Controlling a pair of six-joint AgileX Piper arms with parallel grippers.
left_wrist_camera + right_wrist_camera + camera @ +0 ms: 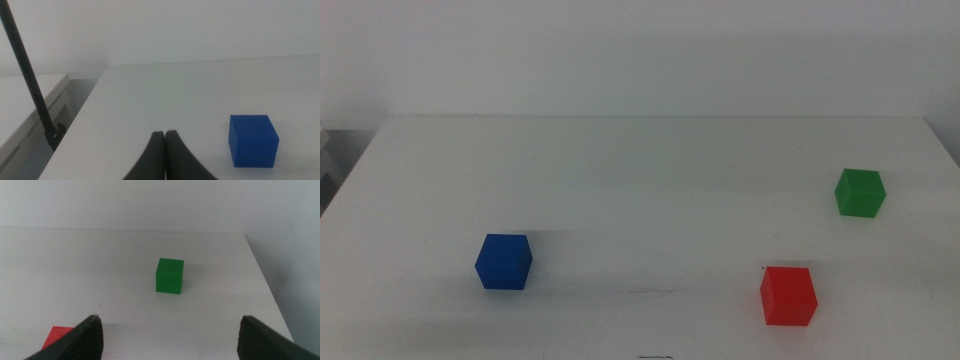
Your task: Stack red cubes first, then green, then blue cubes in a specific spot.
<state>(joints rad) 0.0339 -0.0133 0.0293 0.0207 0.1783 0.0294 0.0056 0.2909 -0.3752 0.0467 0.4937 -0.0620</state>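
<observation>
Three small cubes stand apart on the white table (640, 170). The red cube (788, 296) is at the front right, the green cube (860, 192) at the right further back, the blue cube (504, 262) at the front left. Neither arm shows in the middle view. My left gripper (165, 135) is shut and empty, with the blue cube (253, 140) ahead of it and to one side. My right gripper (170, 330) is open wide and empty; the green cube (169, 275) lies ahead between its jaws, and a corner of the red cube (56, 336) shows by one jaw.
The left wrist view shows the table's side edge (75, 125), a dark thin pole (30, 80) and a lower white surface (25, 110) beyond it. The right wrist view shows the table's far corner (245, 235).
</observation>
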